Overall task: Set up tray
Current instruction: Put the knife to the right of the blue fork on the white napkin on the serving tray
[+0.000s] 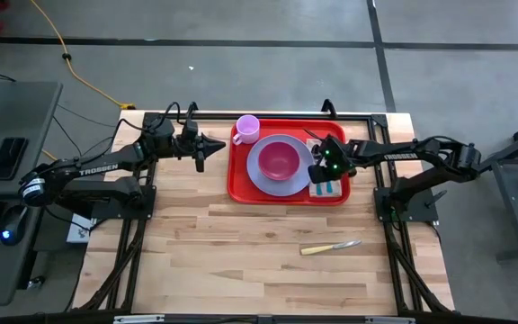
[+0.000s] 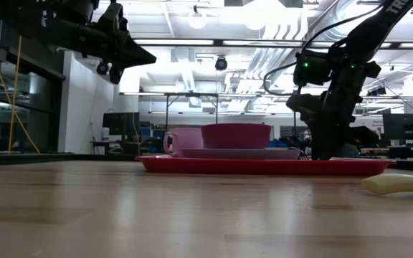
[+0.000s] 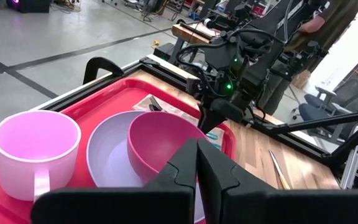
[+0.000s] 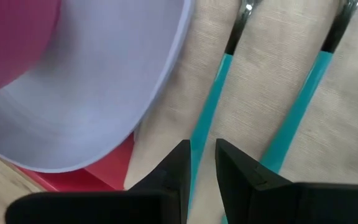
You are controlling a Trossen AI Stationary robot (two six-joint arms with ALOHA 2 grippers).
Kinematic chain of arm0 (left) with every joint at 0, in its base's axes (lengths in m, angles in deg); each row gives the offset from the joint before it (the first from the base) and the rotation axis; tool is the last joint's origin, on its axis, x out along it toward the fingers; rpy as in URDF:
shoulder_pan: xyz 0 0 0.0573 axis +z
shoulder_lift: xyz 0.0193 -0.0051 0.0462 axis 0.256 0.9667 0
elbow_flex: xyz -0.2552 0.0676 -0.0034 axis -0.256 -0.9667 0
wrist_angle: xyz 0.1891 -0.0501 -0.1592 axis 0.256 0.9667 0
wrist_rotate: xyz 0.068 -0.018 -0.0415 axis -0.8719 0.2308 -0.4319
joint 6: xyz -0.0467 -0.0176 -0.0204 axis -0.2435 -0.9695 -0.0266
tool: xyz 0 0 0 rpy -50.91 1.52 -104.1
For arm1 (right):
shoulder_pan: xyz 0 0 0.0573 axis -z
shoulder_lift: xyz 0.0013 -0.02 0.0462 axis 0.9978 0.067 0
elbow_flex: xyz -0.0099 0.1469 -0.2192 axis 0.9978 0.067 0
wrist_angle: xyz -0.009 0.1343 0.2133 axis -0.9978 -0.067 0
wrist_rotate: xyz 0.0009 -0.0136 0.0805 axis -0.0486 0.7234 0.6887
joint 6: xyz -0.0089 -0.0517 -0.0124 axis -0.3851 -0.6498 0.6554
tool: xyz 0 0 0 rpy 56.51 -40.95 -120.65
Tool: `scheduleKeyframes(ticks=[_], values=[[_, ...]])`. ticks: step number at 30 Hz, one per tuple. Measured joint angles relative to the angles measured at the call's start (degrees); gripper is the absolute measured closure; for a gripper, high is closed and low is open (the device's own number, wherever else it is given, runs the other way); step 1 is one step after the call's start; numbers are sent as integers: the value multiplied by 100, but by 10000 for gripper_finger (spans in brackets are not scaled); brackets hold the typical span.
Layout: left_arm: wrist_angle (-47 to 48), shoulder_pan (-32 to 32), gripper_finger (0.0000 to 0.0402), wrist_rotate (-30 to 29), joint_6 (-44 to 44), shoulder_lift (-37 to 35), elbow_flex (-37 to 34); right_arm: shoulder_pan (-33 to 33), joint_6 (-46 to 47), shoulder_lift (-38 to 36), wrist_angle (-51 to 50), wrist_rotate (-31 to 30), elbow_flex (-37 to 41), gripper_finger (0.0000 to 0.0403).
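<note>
High view: the tray [image 1: 288, 195] sits at the far middle of the desk [image 1: 241, 261], already loaded w/ a pink mug [image 1: 246, 129], a lilac plate [image 1: 261, 171] and a magenta bowl [image 1: 280, 160]. The right claw [image 1: 320, 174] hangs over the tray's right end, directly above the napkin [image 1: 326, 189] w/ the teal cutlery. Looks like the cutlery step: placing or straightening a piece beside the plate. A knife [image 1: 330, 247] lies on the bare desk, well apart from this claw, prob. the next item. The left claw [image 1: 212, 144] waits just off the tray's left edge, near the mug.

Low view: right claw [image 2: 320, 147] points straight down, tips at tray level, arm coming in steeply from above. Left claw [image 2: 143, 60] is held high and level, clear of everything.

Left wrist view: left claw [image 3: 196, 163] has its fingers pressed together, nothing in them; bowl and plate just ahead of it.

Right wrist view: right claw [image 4: 202, 163] is only a narrow slit apart, straddling one teal handle [image 4: 207, 118]; a second handle [image 4: 303, 102] lies beside it on the napkin. Whether it pinches the handle or just brackets it, can't tell. Next move prob. calls for a clean lift off w/o dragging the handle or napkin.
</note>
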Motion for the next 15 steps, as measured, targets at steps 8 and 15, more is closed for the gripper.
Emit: scheduleKeyframes(ticks=[8,15], values=[[-1,0,360,-2,-43,0,0,222,-193,-270,-90,-26,0,346],[-1,0,360,-4,-58,0,0,364,-216,-927,-584,84,0,350]])
